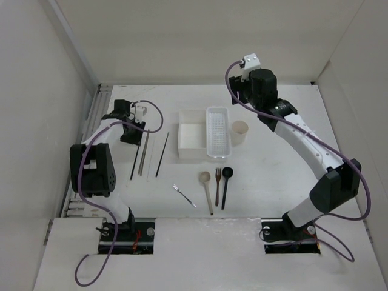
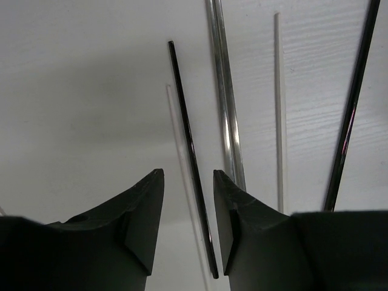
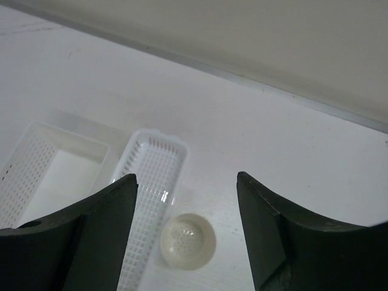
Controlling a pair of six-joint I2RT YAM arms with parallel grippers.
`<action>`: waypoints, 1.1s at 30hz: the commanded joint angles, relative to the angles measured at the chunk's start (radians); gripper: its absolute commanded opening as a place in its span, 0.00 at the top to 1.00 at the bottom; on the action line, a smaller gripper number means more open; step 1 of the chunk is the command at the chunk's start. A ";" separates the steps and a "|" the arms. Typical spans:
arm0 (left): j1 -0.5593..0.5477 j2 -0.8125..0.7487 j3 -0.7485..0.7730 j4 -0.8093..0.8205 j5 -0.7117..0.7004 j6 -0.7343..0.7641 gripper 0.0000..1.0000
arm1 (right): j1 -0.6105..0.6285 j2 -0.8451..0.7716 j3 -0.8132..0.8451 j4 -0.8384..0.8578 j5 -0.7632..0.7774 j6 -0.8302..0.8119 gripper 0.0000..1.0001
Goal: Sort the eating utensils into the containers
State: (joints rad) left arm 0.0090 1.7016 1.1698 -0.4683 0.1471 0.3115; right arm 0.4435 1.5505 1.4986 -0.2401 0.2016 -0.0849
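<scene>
White desk (image 1: 279, 182), pale walls around: chopsticks (image 1: 143, 154) lie near its left edge. My left jaws stand narrowly parted astride one black chopstick (image 2: 191, 151), gripping nothing; right jaws gape empty above the cup (image 3: 188, 241). I judge the stick light, stiff, slick and roll-prone, so I'd pinch mid-length.

chopsticks (image 1: 162, 154) left | box (image 1: 191, 140), tray (image 1: 218, 132), cup (image 1: 240, 133) behind in row | spoons (image 1: 205, 177), forks (image 1: 217, 182) before tray
</scene>
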 commanded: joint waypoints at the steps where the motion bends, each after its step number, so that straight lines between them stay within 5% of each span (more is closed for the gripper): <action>1: 0.006 -0.019 -0.030 0.028 0.008 -0.006 0.65 | 0.012 -0.052 -0.014 0.004 -0.011 0.036 0.29; 4: 0.006 0.000 -0.067 0.039 -0.030 -0.015 0.74 | 0.012 -0.061 -0.023 0.004 0.010 0.036 0.29; 18: 0.015 -0.010 -0.147 0.060 -0.072 -0.015 0.81 | 0.012 -0.070 -0.032 0.004 0.039 0.036 0.29; 33: 0.071 -0.076 -0.147 0.051 -0.021 -0.006 0.73 | 0.012 -0.079 -0.061 0.004 0.048 0.027 0.27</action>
State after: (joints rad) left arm 0.0761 1.6703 1.0286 -0.4080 0.1051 0.3023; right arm 0.4530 1.5028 1.4345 -0.2615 0.2356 -0.0628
